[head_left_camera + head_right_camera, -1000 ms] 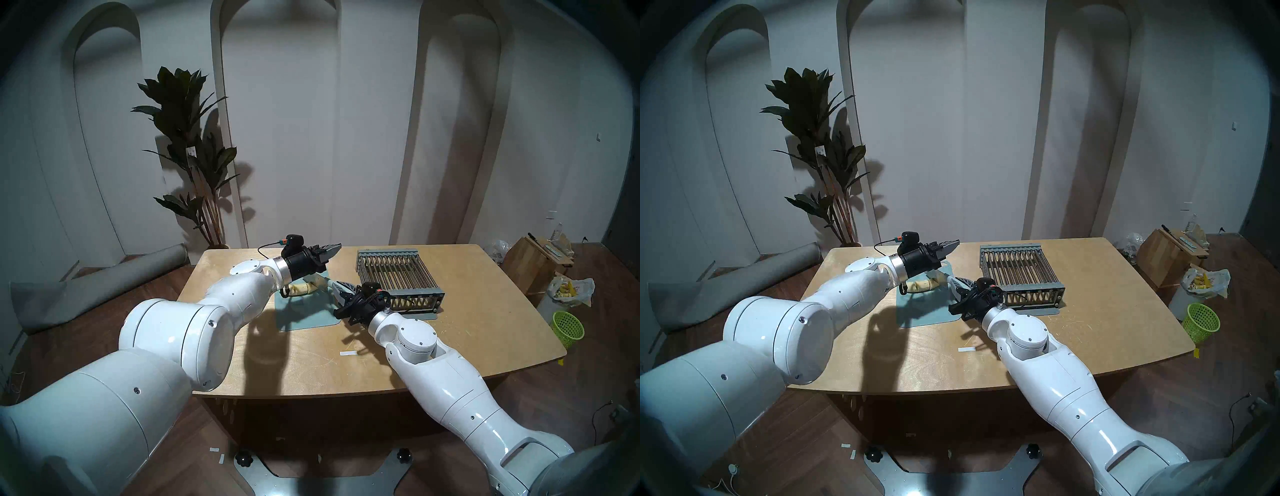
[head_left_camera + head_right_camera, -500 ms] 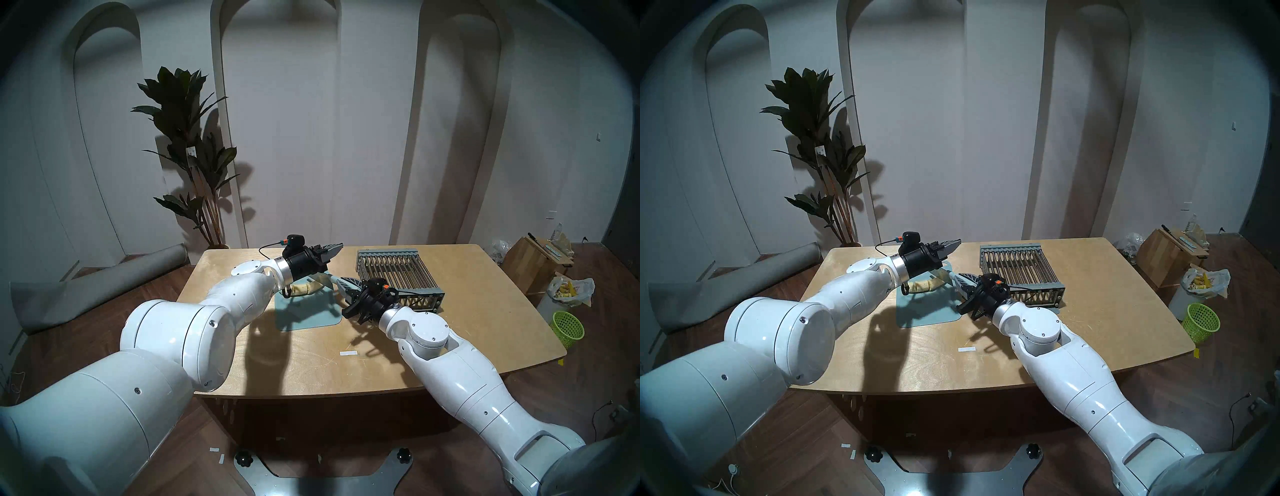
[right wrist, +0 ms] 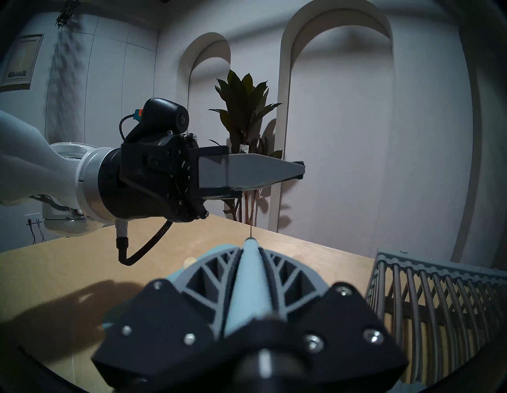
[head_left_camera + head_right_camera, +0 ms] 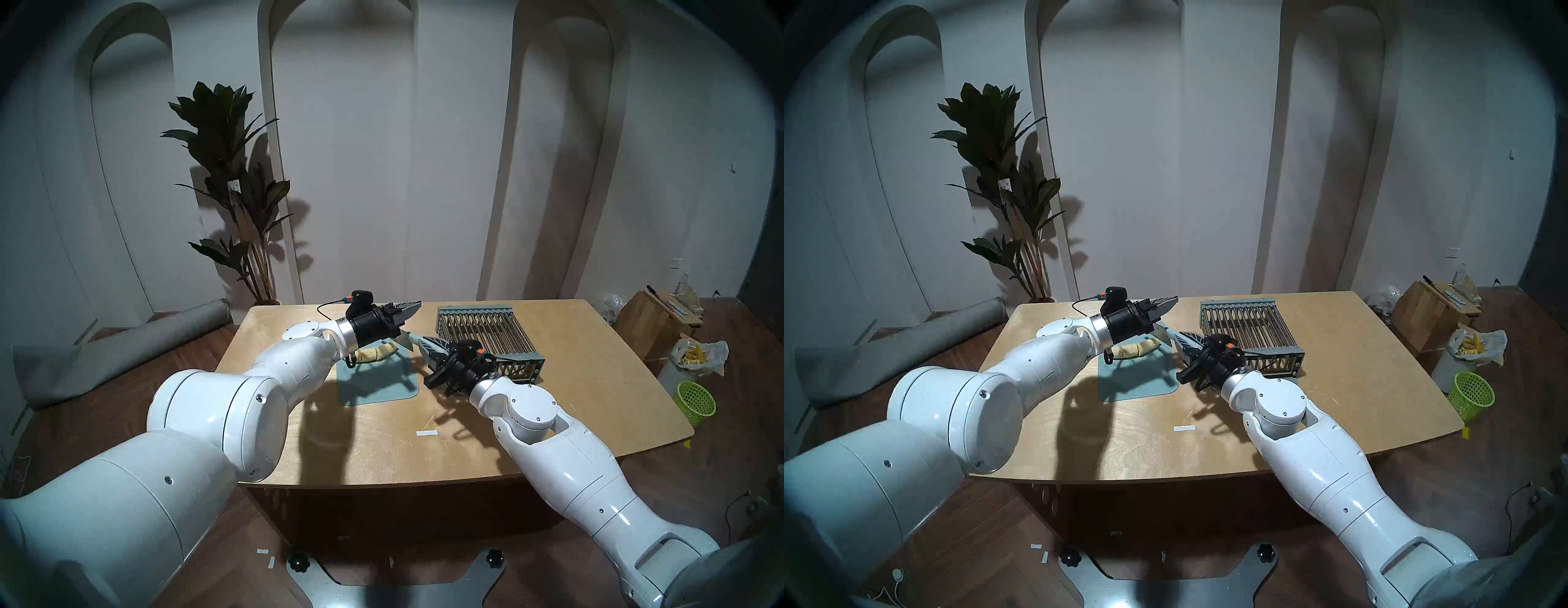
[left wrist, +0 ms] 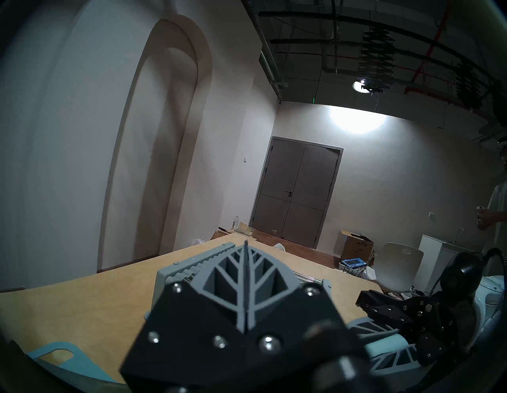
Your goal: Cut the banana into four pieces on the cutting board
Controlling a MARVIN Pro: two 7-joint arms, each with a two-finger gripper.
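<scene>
Head views: the banana (image 4: 375, 353) is lying on the far part of the board (image 4: 377, 384), partly hidden by the left arm. The left gripper (image 4: 413, 306) is hovering above it. The right gripper (image 4: 424, 343) is gripping a knife (image 4: 408, 339), blade near the banana's right end, beside the rack (image 4: 488, 335).

Left wrist: the fingers (image 5: 241, 277) are pressing together, holding nothing.

Right wrist: the fingers (image 3: 282, 277) are clamping the knife's pale handle (image 3: 248, 282); the left gripper (image 3: 297, 170) is hanging above the table (image 3: 68, 269).
</scene>
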